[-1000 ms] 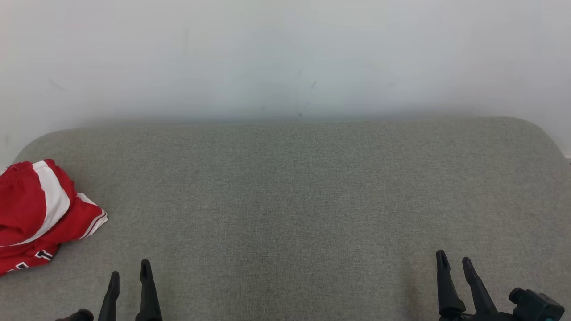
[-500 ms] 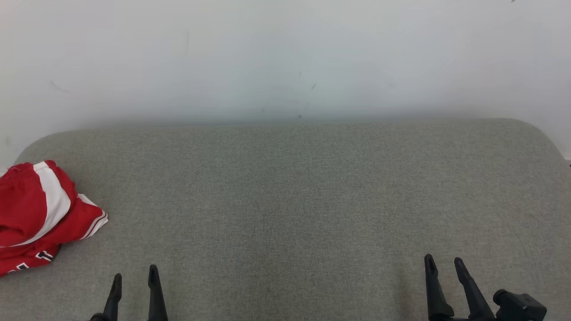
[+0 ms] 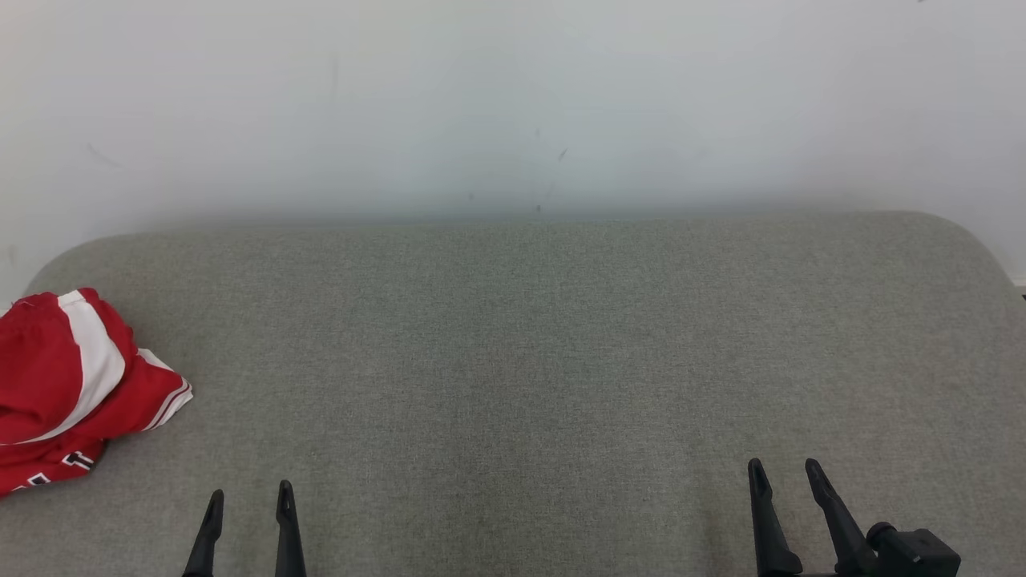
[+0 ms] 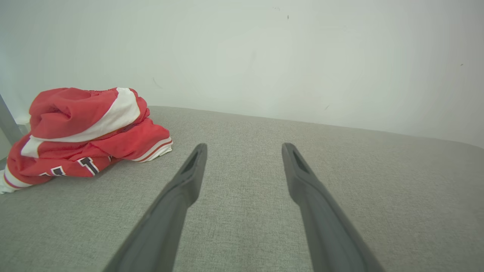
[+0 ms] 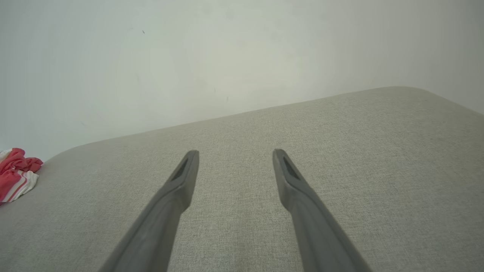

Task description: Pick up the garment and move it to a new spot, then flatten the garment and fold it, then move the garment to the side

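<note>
The red-and-white garment [image 3: 72,385] lies bunched at the left edge of the tabletop [image 3: 521,336], untouched. Your left end effector [image 3: 249,495] and right end effector [image 3: 783,469] both hang spread and empty. Reach over with the left, pinch a top fold deeply, and lift it clear before carrying it to the centre.

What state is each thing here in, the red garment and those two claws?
Garment: crumpled in a heap at the left end of the cushion, not held.
Left gripper: open, empty.
Right gripper: open, empty.
</note>
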You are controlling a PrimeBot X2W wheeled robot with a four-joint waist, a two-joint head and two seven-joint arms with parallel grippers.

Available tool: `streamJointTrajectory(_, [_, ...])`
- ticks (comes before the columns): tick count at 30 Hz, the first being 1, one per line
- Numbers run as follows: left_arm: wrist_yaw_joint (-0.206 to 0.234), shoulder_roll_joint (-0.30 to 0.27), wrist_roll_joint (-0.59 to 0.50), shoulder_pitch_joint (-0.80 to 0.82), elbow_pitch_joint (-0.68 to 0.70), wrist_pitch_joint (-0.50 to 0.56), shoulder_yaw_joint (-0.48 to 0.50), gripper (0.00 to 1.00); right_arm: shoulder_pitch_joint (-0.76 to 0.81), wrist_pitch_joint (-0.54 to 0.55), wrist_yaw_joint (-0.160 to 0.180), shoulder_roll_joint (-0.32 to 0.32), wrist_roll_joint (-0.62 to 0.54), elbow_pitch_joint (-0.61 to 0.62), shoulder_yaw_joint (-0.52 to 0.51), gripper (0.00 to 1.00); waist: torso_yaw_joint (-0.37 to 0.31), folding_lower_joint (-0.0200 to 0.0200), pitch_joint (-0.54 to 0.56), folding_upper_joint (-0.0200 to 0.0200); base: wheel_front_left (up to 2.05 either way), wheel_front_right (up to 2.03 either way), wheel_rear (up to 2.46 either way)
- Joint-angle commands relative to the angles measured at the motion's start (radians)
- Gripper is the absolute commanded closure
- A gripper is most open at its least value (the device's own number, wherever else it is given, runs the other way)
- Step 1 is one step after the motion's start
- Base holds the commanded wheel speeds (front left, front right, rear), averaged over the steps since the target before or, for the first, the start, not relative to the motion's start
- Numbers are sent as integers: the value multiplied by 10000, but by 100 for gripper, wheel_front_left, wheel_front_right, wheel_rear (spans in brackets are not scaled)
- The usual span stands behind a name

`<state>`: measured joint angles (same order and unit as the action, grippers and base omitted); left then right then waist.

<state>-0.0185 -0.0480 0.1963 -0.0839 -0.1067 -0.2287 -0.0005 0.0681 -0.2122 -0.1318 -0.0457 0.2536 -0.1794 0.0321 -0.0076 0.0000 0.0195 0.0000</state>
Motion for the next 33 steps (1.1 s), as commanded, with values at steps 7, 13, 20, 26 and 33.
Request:
streamJointTrajectory(7, [-69,-91,-730,-202,136,-176,202,0,148,-221,18,-63,-592,-5,44,0,-16,0,71,0,0,0,0])
streamJointTrajectory(13, [-141,-88,-1169,-327,188,-266,297,0,143,-377,19,-65,-936,15,55,0,-6,0,118,0,0,0,0])
streamJointTrajectory(20, [-143,-73,-1603,-409,153,-367,445,0,225,-511,20,-63,-1365,-98,-1,0,-22,0,129,0,0,0,0])
streamJointTrajectory(26, [-118,-50,-1618,-346,129,-365,547,0,264,-540,21,-63,-1380,-103,-39,0,-29,0,101,0,0,0,0])
streamJointTrajectory(33, [-118,-32,-1528,-292,102,-365,568,0,248,-540,21,-62,-1204,-126,-182,0,-30,0,51,0,0,0,0])
